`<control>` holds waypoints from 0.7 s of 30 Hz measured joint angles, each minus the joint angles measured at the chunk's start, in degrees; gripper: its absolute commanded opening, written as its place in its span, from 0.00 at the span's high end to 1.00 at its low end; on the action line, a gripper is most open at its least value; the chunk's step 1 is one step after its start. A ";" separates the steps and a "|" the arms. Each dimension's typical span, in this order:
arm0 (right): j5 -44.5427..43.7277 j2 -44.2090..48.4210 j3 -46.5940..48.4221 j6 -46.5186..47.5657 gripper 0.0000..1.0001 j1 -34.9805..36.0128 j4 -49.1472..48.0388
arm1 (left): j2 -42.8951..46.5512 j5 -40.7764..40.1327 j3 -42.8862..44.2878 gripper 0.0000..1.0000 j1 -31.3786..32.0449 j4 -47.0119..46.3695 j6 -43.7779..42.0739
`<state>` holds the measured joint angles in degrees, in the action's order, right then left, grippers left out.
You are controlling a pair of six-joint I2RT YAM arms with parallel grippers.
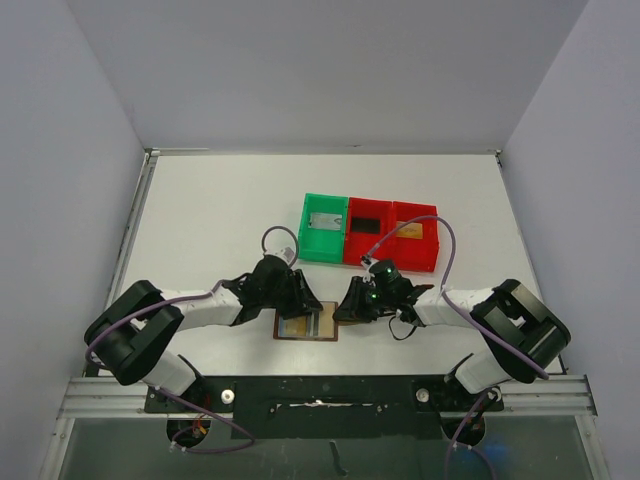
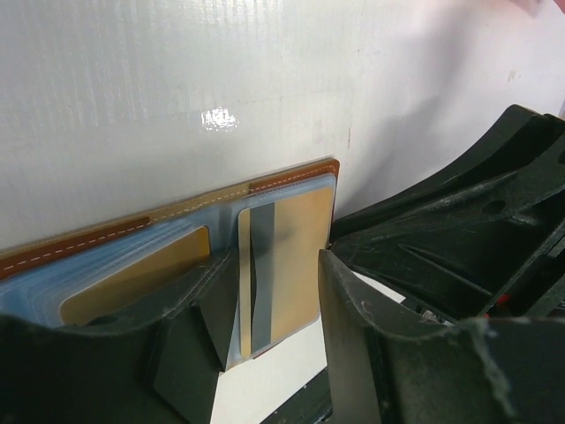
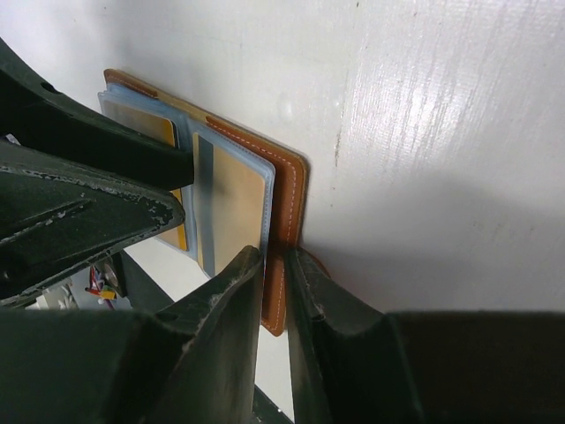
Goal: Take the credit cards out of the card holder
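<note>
Brown card holder (image 1: 306,325) | right gripper (image 3: 274,258) pinching its edge | left gripper (image 2: 274,265) astride, jaws apart

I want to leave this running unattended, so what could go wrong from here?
The right gripper pinches only the brown edge of the card holder, so it may slip off or drag the whole holder. The left gripper stands open around a golden card inside its clear sleeve, so closing might catch sleeve and card together.

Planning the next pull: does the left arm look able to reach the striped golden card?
Probably yes: the left gripper stands open astride the striped golden card, only the clear sleeve between, while the right gripper pins the card holder.
</note>
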<state>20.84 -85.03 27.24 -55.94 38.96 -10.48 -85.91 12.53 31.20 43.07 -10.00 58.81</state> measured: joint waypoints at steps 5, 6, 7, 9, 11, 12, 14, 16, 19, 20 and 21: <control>-0.07 0.11 0.37 0.61 0.80 0.04 0.81 | 0.31 -0.44 -0.61 0.69 -0.02 -0.13 0.68; -0.17 0.11 0.74 0.92 0.80 0.09 1.49 | 0.44 -0.52 -0.85 0.71 -0.02 -0.11 0.81; -0.31 0.11 1.11 1.31 0.80 0.11 2.12 | 0.61 -0.50 -1.09 0.72 -0.02 -0.13 1.01; -0.63 0.11 1.81 1.88 0.80 0.13 3.41 | 0.90 -0.37 -1.66 0.76 -0.02 -0.42 1.49; -0.94 0.11 2.47 2.47 0.80 0.13 4.68 | 1.25 -0.26 -2.36 0.78 -0.02 -0.96 2.16; -1.07 0.11 2.69 2.75 0.80 0.13 5.20 | 1.42 -0.13 -2.80 0.80 -0.02 -1.44 2.49; -1.25 0.11 3.06 3.04 0.80 0.13 5.95 | 1.68 0.15 -3.61 0.82 -0.02 -2.56 3.15; -1.40 0.11 3.30 3.13 0.81 0.13 6.54 | 1.70 0.33 -3.98 0.86 -0.02 -3.19 3.72; -1.38 0.11 3.30 3.15 0.81 0.13 6.69 | 1.70 0.39 -4.13 0.92 -0.02 -3.65 4.07; -1.36 0.11 3.30 3.13 0.81 0.13 6.71 | 1.70 0.44 -4.22 0.94 -0.04 -3.76 4.15; -1.36 0.11 3.30 3.13 0.81 0.13 6.71 | 1.70 0.55 -4.28 0.97 -0.04 -3.82 4.22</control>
<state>19.49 -84.93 30.55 -52.82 39.09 -3.77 -84.20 13.08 26.92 43.03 -13.82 63.02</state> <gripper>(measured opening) 0.193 0.099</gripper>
